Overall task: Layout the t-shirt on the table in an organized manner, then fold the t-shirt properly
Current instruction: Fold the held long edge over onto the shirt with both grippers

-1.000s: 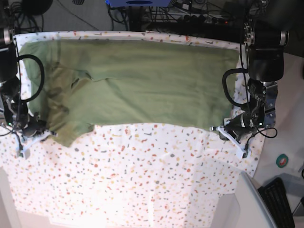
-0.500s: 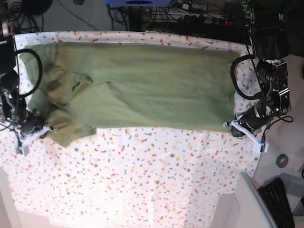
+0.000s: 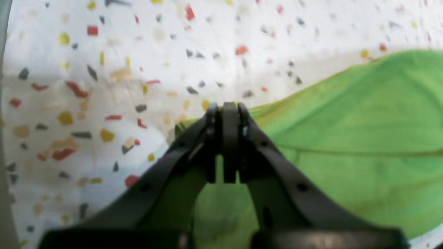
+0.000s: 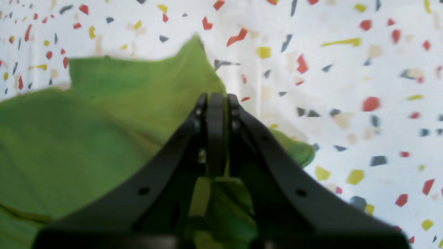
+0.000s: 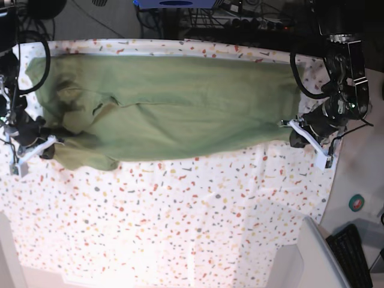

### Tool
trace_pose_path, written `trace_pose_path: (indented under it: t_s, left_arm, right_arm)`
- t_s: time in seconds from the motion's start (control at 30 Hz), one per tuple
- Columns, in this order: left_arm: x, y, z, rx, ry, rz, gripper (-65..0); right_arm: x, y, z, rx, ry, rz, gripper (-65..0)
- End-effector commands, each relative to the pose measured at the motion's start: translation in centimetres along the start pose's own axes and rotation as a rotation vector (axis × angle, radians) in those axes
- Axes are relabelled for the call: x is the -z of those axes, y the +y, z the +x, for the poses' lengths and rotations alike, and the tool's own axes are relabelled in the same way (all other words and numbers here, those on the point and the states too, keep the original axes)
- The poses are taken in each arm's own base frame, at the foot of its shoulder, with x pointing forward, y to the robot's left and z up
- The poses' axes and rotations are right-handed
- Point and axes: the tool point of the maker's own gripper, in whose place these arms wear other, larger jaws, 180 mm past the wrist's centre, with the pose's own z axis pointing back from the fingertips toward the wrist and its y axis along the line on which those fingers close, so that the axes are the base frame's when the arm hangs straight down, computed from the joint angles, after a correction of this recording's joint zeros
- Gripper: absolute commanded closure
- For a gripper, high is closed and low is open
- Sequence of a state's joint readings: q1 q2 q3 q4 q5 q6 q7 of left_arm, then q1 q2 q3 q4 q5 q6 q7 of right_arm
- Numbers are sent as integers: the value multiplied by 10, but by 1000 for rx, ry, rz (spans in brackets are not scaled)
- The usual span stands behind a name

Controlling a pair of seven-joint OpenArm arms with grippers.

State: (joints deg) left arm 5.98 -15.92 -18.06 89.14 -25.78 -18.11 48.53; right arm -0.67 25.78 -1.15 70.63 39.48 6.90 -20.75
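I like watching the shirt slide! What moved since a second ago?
Both arms pulled toward the far edge of the table, dragging the t-shirt with them, so its near hem sits farther back. The left gripper and right gripper kept their fingers shut on the shirt's two ends.

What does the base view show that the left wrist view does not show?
Only the base view shows the whole t-shirt stretched across the table, the right gripper at its other end, and a keyboard off the table. Only the left wrist view shows the left gripper up close, jaws shut on the shirt's edge. Both show the green shirt, the speckled cloth and the left gripper.
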Motion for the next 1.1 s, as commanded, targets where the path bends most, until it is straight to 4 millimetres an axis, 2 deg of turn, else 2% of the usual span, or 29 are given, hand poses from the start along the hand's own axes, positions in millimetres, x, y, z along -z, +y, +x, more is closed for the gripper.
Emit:
trace_pose_path:
  t_s: [0.0,0.07,0.17,0.37,0.6,0.77,1.07]
  left_arm:
    - [-10,2,16,23,-54,3,0]
    - [-20,-3,17,60,-74,-15,0]
    - [-30,2,9,77,-70,-6,0]
    - [-38,6,-30,67,11,4,0]
    - [-48,6,-60,63,72,7,0]
    - [-49,6,-72,56,100,8,0]
    - [-48,12,-74,58,111,19,0]
  right_arm:
    - [-7,-2,20,-10,-62,6,0]
    - [-14,-5,18,-3,-71,-1,0]
    - [-23,-6,10,-4,-66,-2,0]
    - [-40,-12,-13,8,-7,-16,0]
    - [-49,-16,-46,12,60,-25,0]
    - [-49,-9,-64,38,87,-17,0]
    - [-57,-10,-90,50,138,-21,0]
